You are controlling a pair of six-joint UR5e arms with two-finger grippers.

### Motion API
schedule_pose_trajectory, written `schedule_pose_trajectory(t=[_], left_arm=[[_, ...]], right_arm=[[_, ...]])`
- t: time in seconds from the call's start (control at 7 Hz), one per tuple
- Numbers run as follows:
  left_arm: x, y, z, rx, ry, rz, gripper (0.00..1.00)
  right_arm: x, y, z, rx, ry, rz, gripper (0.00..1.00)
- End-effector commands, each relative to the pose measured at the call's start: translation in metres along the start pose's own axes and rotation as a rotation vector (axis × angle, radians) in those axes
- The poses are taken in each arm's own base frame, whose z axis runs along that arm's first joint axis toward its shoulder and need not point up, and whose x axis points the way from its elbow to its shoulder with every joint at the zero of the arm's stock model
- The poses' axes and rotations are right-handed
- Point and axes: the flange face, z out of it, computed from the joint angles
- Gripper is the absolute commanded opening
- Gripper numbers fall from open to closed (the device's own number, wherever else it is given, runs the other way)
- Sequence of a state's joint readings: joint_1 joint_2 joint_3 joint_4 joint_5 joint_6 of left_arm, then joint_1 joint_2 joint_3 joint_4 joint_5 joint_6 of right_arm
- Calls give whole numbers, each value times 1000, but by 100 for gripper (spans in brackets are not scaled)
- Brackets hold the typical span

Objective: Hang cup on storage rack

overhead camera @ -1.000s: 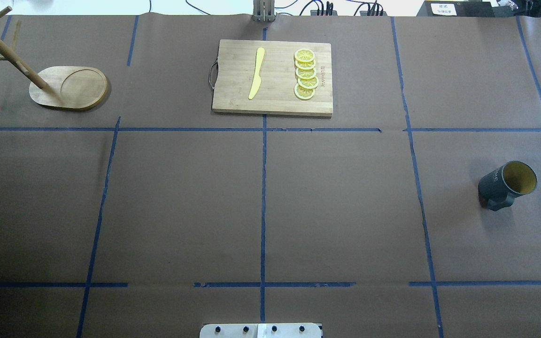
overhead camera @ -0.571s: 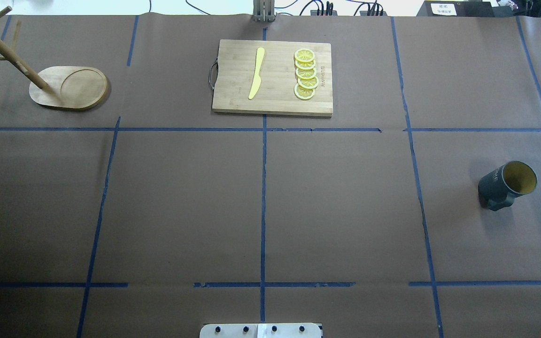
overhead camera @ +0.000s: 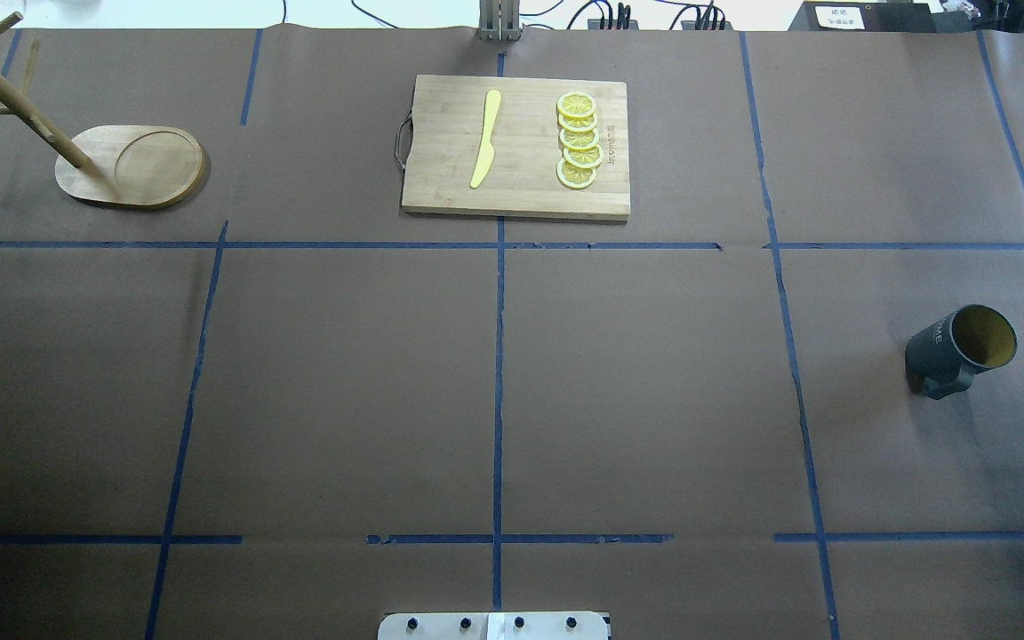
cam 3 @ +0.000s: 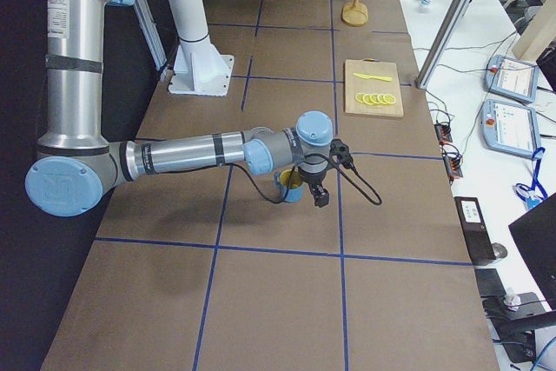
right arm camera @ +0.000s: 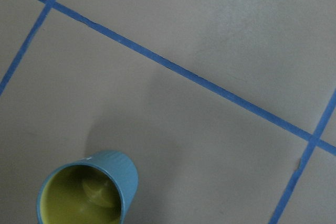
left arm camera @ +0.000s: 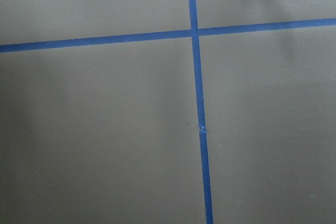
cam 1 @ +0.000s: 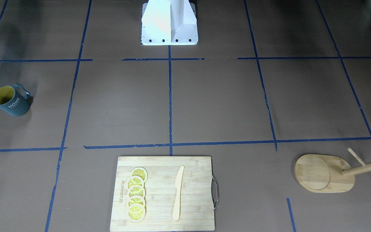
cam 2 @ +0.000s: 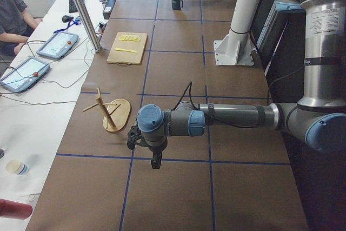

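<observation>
The cup [overhead camera: 961,351], dark blue-grey with a yellow inside and white "HOME" lettering, stands on the table at the right, handle toward the robot. It also shows in the front view [cam 1: 10,100] and the right wrist view [right arm camera: 86,190]. The storage rack [overhead camera: 134,166], a light wooden mug tree with an oval base, stands at the far left [cam 1: 325,173]. My left gripper [cam 2: 155,162] hangs over the table near the rack [cam 2: 111,112]. My right gripper [cam 3: 319,198] hangs just beside the cup [cam 3: 291,182]. I cannot tell whether either gripper is open or shut.
A bamboo cutting board [overhead camera: 441,178] with a yellow knife [overhead camera: 486,138] and lemon slices [overhead camera: 579,142] lies at the far middle. The white robot base [cam 1: 169,22] stands at the near edge. An operator [cam 2: 13,14] sits beside the table's far side.
A small dark part has come into the overhead view at the right edge, above the cup. The cup and the rack have not moved.
</observation>
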State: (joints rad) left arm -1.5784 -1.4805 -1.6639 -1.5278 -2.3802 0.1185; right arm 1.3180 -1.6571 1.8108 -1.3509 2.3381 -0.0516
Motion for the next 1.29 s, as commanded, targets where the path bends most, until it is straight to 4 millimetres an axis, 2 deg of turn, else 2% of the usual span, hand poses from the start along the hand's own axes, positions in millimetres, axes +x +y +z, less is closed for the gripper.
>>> schedule_pose_trajectory(t=[0.0, 0.29, 0.43, 0.71, 1.0, 1.14], left_arm=[[-1, 2, 1, -3, 1, -2, 100], [-2, 3, 2, -5, 0, -3, 100], [-3, 4, 3, -6, 0, -4, 100], [-4, 5, 4, -9, 0, -6, 100], [-3, 5, 4, -8, 0, -5, 100], [-3, 5, 4, -8, 1, -5, 100]], right_arm=[[-30, 5, 14, 72, -13, 31, 100], [-47, 22, 40, 59, -4, 25, 99], [-52, 25, 48, 42, -2, 14, 99], [-48, 29, 76, -3, 33, 22, 98], [-51, 32, 93, -40, 25, 14, 98], [-47, 41, 111, -77, 22, 19, 98]])
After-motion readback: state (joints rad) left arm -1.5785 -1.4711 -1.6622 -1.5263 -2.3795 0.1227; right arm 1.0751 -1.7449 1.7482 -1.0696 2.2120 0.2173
